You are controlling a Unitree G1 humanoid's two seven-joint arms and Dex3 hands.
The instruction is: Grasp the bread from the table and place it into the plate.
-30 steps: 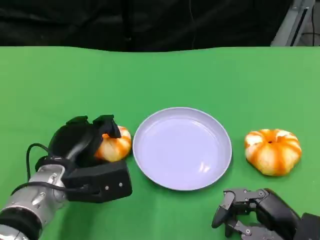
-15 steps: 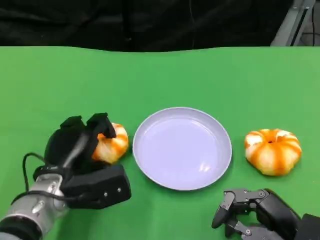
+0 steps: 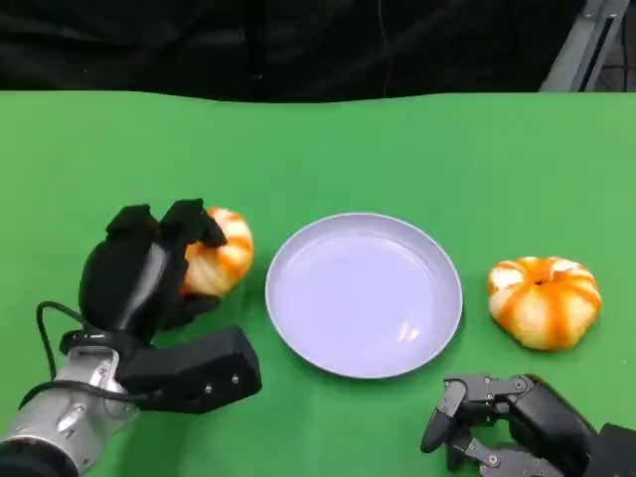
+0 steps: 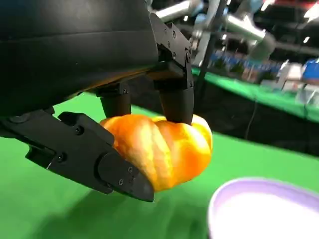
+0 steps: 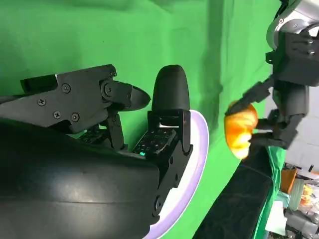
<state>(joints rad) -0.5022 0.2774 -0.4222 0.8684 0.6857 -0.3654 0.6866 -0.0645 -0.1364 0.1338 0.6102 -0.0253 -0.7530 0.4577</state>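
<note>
My left hand (image 3: pixel 139 273) grips an orange-and-white striped bread (image 3: pixel 221 260) and holds it raised just left of the lavender plate (image 3: pixel 363 294). In the left wrist view the bread (image 4: pixel 167 149) sits clamped between the fingers (image 4: pixel 172 94) and thumb, clear of the green cloth, with the plate rim (image 4: pixel 234 194) close by. A second bread (image 3: pixel 544 300) lies on the table right of the plate. My right hand (image 3: pixel 497 422) rests low at the near right edge, fingers curled, holding nothing. The right wrist view shows the left hand with the bread (image 5: pixel 240 127) across the plate (image 5: pixel 197 149).
Green cloth covers the table (image 3: pixel 328 149) with open room behind and around the plate. A dark backdrop runs along the far edge. A grey metal frame (image 3: pixel 581 50) stands at the back right.
My left hand has lifted the bread off the table and drawn it slightly up and back. The right hand, plate and second bread have not moved.
</note>
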